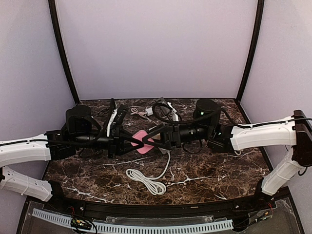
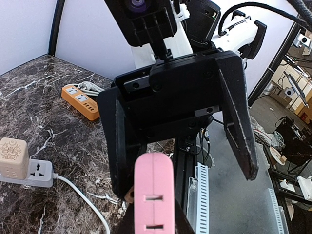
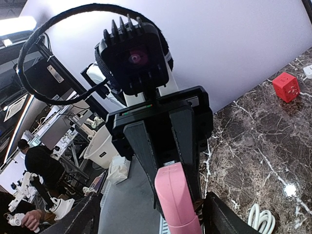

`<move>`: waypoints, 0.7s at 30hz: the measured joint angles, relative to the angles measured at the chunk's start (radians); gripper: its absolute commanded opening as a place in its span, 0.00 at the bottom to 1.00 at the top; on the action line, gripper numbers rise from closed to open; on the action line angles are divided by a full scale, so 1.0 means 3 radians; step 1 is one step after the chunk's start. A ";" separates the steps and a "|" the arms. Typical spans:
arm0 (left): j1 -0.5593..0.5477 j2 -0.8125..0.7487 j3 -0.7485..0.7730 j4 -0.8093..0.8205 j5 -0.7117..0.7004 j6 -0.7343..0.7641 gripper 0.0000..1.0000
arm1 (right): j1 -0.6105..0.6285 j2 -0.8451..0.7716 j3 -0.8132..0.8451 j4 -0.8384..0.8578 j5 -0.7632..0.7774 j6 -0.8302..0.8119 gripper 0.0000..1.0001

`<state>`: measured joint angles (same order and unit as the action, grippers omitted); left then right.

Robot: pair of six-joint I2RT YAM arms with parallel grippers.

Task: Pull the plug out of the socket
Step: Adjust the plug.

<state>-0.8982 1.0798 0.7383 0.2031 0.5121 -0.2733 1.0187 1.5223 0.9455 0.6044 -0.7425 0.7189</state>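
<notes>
Left wrist view: our left gripper clamps the pink socket, our right gripper stands released, so we judge that grasping the plug comes next.

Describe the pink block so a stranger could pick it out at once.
Start at the dark marble table, then its middle, where the left end effector and the right end effector meet. The left one grips the pink socket block. It alone is pink, with two slots in its face; the orange strip and white strip lie flat on the table.
</notes>
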 measured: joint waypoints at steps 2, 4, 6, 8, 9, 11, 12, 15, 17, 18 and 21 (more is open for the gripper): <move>0.0004 0.0000 0.0000 0.0000 0.0000 -0.0001 0.01 | 0.0001 0.0001 -0.0013 0.0036 -0.0001 0.0005 0.73; 0.0006 0.0000 0.0004 0.0000 0.0000 -0.0003 0.01 | 0.0003 0.0001 -0.0018 0.0056 0.0001 0.0009 0.74; 0.0006 0.0000 0.0020 -0.0013 0.0001 -0.0010 0.01 | 0.0003 0.0001 -0.0037 0.0104 0.0004 0.0018 0.74; 0.0008 0.0000 0.0037 -0.0038 0.0003 -0.0014 0.01 | -0.0001 0.0001 -0.0056 0.0150 0.0009 0.0034 0.73; 0.0009 0.0000 0.0041 -0.0045 0.0003 -0.0017 0.01 | -0.0008 0.0000 -0.0066 0.0170 0.0006 0.0050 0.73; 0.0014 0.0000 0.0043 -0.0053 0.0001 -0.0051 0.01 | -0.0028 0.0000 -0.0099 0.0214 -0.0010 0.0075 0.73; 0.0023 0.0000 0.0043 -0.0064 -0.0001 -0.0064 0.01 | -0.0043 -0.0003 -0.0122 0.0242 -0.0020 0.0085 0.73; 0.0078 -0.0004 0.0045 -0.0047 -0.0018 -0.0085 0.01 | -0.0131 -0.0050 -0.0235 0.0259 -0.0084 0.0128 0.74; 0.0148 -0.0006 0.0070 0.0029 -0.0113 -0.0088 0.01 | -0.0207 -0.0092 -0.0343 0.0177 -0.0183 0.0169 0.74; 0.0178 -0.0006 0.0088 0.0048 -0.0158 -0.0088 0.01 | -0.0230 -0.0103 -0.0381 0.0139 -0.0229 0.0183 0.75; 0.0240 -0.0006 0.0111 0.0141 -0.0229 -0.0088 0.01 | -0.0319 -0.0156 -0.0422 -0.0034 -0.0326 0.0175 0.75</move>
<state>-0.8261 1.0779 0.7715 0.2455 0.4435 -0.2996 0.9230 1.4754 0.8188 0.5941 -0.8402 0.7715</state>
